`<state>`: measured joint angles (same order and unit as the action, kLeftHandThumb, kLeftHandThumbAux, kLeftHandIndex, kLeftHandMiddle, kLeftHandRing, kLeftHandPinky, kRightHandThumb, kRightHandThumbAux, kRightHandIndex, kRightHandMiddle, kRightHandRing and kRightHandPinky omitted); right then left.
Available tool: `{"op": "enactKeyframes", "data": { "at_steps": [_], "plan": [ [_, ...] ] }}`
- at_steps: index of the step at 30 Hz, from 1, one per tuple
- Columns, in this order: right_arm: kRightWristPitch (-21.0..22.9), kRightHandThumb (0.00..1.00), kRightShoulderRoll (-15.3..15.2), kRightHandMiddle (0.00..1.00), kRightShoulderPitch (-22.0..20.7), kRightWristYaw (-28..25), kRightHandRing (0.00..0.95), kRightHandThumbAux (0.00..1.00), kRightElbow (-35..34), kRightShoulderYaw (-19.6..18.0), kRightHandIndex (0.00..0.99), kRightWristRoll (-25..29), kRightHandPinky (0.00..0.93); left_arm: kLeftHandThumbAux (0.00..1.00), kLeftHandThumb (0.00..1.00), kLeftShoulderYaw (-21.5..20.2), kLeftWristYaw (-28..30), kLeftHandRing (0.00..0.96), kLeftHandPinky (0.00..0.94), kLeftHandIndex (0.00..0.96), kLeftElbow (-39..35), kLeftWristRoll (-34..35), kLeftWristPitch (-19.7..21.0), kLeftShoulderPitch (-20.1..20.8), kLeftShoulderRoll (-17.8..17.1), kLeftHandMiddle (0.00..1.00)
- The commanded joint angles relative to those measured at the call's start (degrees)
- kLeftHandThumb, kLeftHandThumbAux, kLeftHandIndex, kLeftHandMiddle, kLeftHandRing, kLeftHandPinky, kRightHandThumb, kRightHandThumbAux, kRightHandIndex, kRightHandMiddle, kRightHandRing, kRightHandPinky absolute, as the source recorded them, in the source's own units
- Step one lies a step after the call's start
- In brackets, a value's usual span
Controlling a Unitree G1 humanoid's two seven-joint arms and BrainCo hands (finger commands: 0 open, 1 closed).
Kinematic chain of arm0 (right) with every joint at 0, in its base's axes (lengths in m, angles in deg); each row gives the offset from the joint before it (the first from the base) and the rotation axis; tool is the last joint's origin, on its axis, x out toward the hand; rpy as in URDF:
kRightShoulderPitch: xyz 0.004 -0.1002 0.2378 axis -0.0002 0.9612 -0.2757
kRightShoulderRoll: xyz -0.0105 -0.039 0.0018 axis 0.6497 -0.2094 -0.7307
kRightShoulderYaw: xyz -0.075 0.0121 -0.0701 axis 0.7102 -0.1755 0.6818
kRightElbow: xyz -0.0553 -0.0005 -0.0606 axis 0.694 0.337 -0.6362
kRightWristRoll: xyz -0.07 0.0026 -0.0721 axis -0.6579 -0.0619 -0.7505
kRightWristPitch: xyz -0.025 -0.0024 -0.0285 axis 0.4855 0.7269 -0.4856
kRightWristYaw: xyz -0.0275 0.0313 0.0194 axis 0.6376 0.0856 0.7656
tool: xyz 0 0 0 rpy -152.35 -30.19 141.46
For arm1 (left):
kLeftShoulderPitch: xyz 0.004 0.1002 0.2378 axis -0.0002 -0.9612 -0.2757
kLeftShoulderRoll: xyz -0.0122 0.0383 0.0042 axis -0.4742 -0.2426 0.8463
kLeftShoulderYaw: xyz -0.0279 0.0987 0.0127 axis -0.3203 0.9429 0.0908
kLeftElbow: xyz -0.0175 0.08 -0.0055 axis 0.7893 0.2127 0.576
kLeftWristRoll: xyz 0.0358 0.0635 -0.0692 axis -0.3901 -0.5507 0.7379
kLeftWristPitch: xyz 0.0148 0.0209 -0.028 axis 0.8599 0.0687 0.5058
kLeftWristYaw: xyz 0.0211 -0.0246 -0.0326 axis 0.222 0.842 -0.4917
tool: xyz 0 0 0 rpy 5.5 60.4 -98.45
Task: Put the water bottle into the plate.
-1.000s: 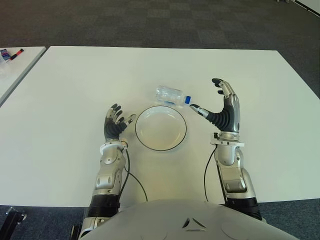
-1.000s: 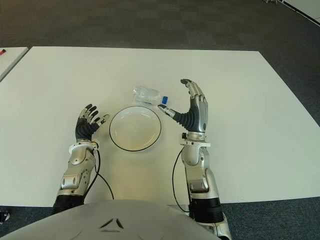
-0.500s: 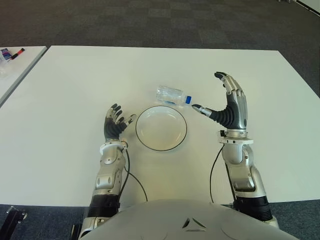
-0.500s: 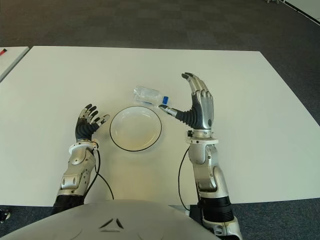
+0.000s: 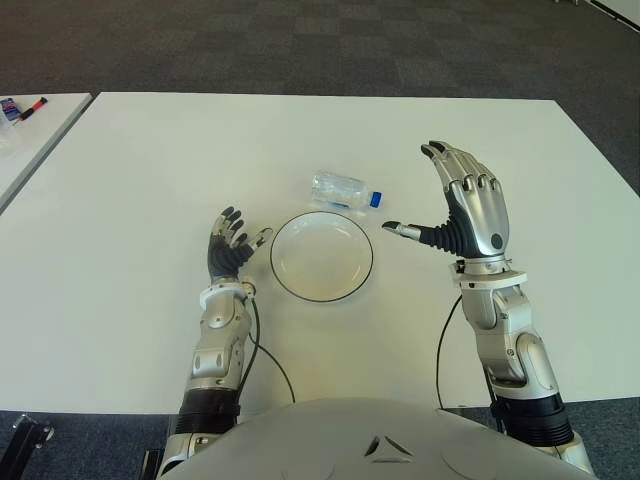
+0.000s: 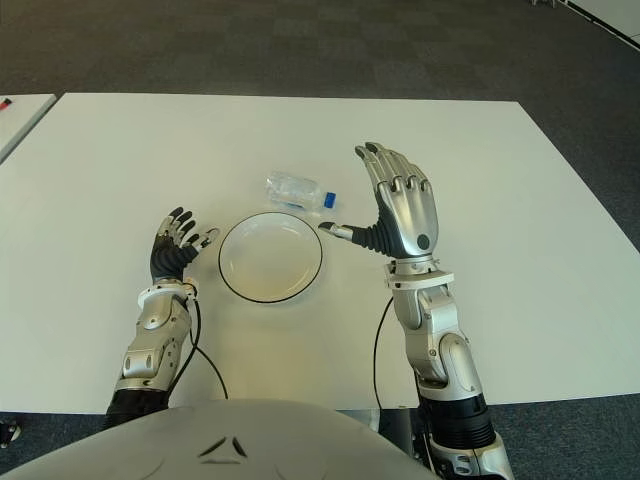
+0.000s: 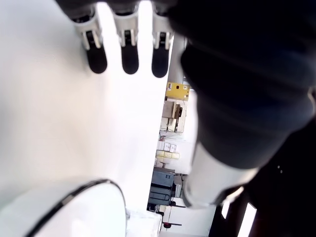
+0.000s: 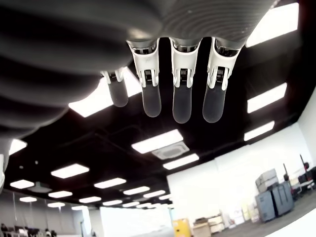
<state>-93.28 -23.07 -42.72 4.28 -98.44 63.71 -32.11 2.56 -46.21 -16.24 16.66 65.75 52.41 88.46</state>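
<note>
So the right hand [image 5: 462,205] has turned in place near the water bottle [image 5: 343,190] over the last second. A moment ago its thumb tip was just beside the blue cap; now the whole hand is turned, shifted a bit to the right, with a clear gap between thumb and cap. Fingers are spread wide and it holds nothing, and its wrist view only shows ceiling lights past straight fingers, so the palm points up and off the desk [image 5: 140,180].

The bottle hasn't budged. It lies on its side on the desk just beyond the far rim of the plate [image 5: 322,256], cap pointing right, not in the plate at all.

The left hand [image 5: 229,248] sits just left of the plate, fingers loosely open, empty, same spot as before.

My read: that's just a turn, not progress. No grasp happened, so the hand probably has to come down over the bottle. Clear round bottle lying flat, so I'd guess it rolls easily if nudged.
</note>
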Motion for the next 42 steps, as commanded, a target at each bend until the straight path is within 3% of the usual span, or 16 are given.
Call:
{"op": "enactKeyframes", "data": {
  "at_steps": [1, 13, 25, 31, 38, 42],
  "plan": [
    [1.4, 0.671, 0.1, 0.166, 0.8, -1.8, 0.187, 0.435, -1.5, 0.3, 0.112, -0.5, 0.254, 0.946, 0.010, 0.3, -0.8, 0.130, 0.163, 0.142, 1.0, -0.3, -0.2, 0.9, 3.5, 0.154],
    [1.9, 0.671, 0.4, 0.157, 0.9, -4.2, 0.180, 0.437, -3.8, 0.1, 0.100, 1.1, 0.237, 0.954, 0.021, 0.3, -0.9, 0.146, 0.174, 0.150, 1.1, -0.3, -0.3, 1.2, 3.6, 0.167],
    [0.7, 0.684, 0.1, 0.146, -1.2, -7.1, 0.174, 0.437, -3.8, -0.7, 0.085, 8.2, 0.234, 0.953, 0.057, 0.5, -1.4, 0.157, 0.179, 0.161, 1.5, -1.1, 0.1, 1.6, 3.4, 0.174],
    [1.4, 0.681, -0.4, 0.151, -4.7, -8.2, 0.179, 0.438, -0.4, -0.4, 0.091, 9.0, 0.246, 0.959, 0.072, 0.5, -1.8, 0.160, 0.183, 0.163, 1.8, -1.2, 0.4, 2.0, 3.5, 0.176],
    [1.4, 0.676, -1.6, 0.156, -16.0, -6.1, 0.188, 0.427, 13.2, 1.8, 0.101, 6.1, 0.268, 0.959, 0.080, 0.8, -1.7, 0.158, 0.181, 0.160, 2.2, -1.5, 0.4, 2.1, 3.5, 0.174],
    [0.8, 0.681, -2.4, 0.162, -19.0, -4.8, 0.191, 0.424, 17.0, 2.7, 0.104, 5.8, 0.269, 0.962, 0.080, 0.8, -1.7, 0.157, 0.180, 0.159, 2.4, -1.4, 0.2, 2.2, 3.6, 0.174]
  ]
}}
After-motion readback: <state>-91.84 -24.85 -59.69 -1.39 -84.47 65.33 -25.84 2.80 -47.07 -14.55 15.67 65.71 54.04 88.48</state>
